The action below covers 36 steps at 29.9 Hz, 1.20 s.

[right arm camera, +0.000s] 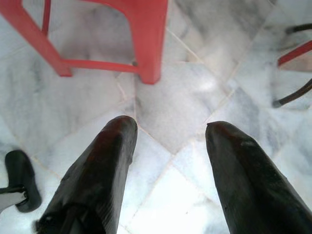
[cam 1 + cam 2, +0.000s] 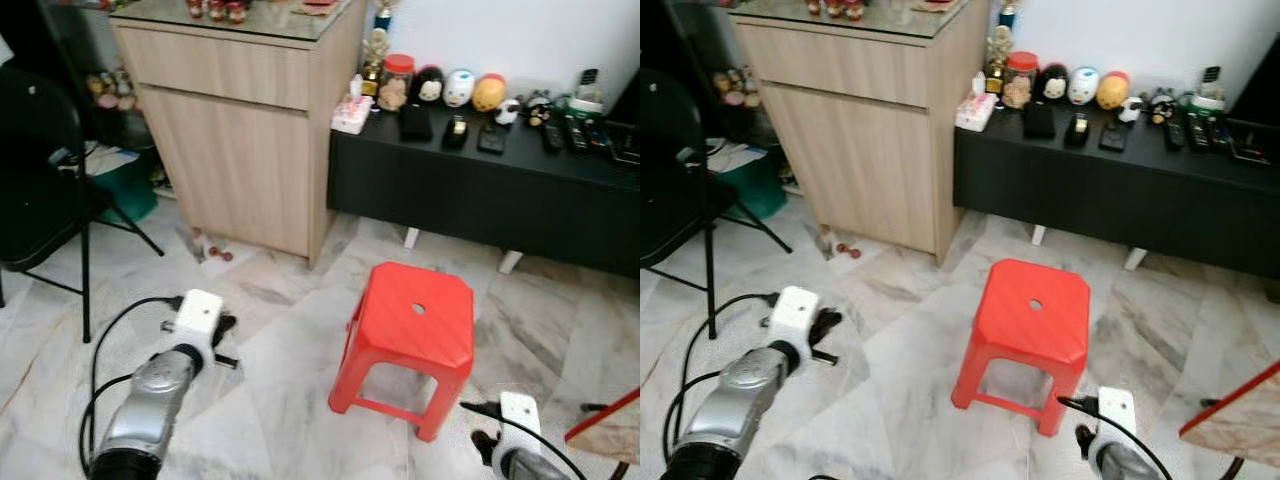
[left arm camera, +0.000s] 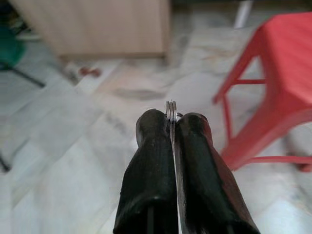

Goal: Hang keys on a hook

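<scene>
The left gripper (image 3: 171,119) has its fingers (image 3: 148,175) pressed together on a thin metal key ring (image 3: 171,109); the thin keys poke out edge-on between the tips. It hangs low over the marble floor (image 2: 270,400), left of the red stool (image 2: 412,338). The right gripper (image 1: 170,131) hangs near the stool's leg, fingers spread wide, holding nothing. Beyond stand a wooden cabinet (image 2: 240,150) and a black counter (image 2: 480,190) of blurred trinkets.
</scene>
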Available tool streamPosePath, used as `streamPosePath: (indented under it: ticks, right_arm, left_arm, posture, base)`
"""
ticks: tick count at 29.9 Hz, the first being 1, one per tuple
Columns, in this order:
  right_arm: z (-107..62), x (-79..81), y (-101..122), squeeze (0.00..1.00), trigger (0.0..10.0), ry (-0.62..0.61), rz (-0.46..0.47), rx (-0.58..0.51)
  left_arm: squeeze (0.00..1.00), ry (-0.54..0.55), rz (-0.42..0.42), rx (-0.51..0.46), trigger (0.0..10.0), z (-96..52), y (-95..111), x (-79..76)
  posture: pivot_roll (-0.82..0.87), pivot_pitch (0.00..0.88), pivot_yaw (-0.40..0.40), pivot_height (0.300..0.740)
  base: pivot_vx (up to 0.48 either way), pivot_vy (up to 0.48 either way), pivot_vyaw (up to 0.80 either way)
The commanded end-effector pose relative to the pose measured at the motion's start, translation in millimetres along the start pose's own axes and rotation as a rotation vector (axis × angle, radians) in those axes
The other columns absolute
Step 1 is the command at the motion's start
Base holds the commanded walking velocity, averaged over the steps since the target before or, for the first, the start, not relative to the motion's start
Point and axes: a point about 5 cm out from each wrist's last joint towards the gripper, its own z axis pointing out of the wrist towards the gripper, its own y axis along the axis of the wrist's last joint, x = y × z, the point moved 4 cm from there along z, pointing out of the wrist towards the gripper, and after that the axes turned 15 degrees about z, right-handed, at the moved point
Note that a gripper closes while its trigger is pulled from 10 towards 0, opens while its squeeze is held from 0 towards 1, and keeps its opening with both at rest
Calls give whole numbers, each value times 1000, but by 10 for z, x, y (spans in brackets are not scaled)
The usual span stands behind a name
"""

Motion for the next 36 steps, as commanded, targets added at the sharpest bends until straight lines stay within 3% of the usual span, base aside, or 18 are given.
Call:
streamPosePath:
  ticks: [1,4,5,6,8,12,13,15,16,19,22,27,33,36]
  right_arm:
    - [-21,-145,-150,0,10000,-35,-20,26]
    - [-51,-240,-377,0,10000,-60,-22,89]
    - [-79,-308,-531,0,10000,-83,-23,140]
    - [-79,-308,-531,0,10000,-83,-23,140]
    - [-92,-345,-575,0,10000,-93,53,136]
    - [-109,-420,-581,0,10000,-89,-10,146]
    - [-114,-446,-577,0,10000,-94,-13,146]
    - [-131,-529,-591,0,10000,-131,0,155]
    - [-138,-551,-608,0,10000,-142,-1,163]
    - [-168,-596,-719,0,10000,-162,-51,214]
    - [-183,-608,-782,0,10000,-165,-118,245]
    - [-200,-600,-866,0,10000,-151,-131,274]
    - [-209,-571,-932,0,10000,-144,-160,299]
    - [-205,-611,-887,0,10000,-197,-66,264]
  left_arm:
    - [0,40,-30,114,10000,-97,-400,92]
    - [0,66,-111,213,10000,-159,-727,104]
    - [0,75,-128,277,10000,-206,-922,86]
    - [0,75,-128,277,10000,-206,-922,86]
    - [0,98,-178,374,10000,-305,-1194,53]
    - [0,136,-282,445,10000,-470,-1477,44]
    - [0,129,-272,473,10000,-515,-1549,20]
    - [0,96,-232,557,10000,-646,-1756,-109]
    - [0,91,-245,579,10000,-688,-1815,-160]
    - [0,52,-314,691,10000,-889,-2056,-504]
    - [0,45,-346,733,10000,-969,-2135,-630]
    - [0,38,-354,787,10000,-1071,-2219,-807]
    - [0,79,-375,799,10000,-1082,-2239,-769]
    - [0,86,-368,798,10000,-1076,-2239,-728]
  posture:
    - [150,89,-36,740]
    - [144,89,-40,740]
    - [147,91,-44,740]
    - [147,91,-44,740]
    - [162,90,-55,740]
    - [159,90,-58,740]
    - [174,90,-63,740]
    - [176,88,-65,740]
    - [176,88,-65,740]
    - [165,82,-71,740]
    - [165,82,-71,740]
    - [149,80,-77,740]
    - [147,88,-69,740]
    - [141,89,-63,740]
  base:
    - [0,0,0]
    - [0,0,0]
    - [0,0,0]
    - [0,0,0]
    - [0,0,0]
    - [0,0,0]
    - [0,0,0]
    - [0,0,0]
    - [0,0,0]
    - [0,0,0]
    - [0,0,0]
    - [0,0,0]
    - [0,0,0]
    - [0,0,0]
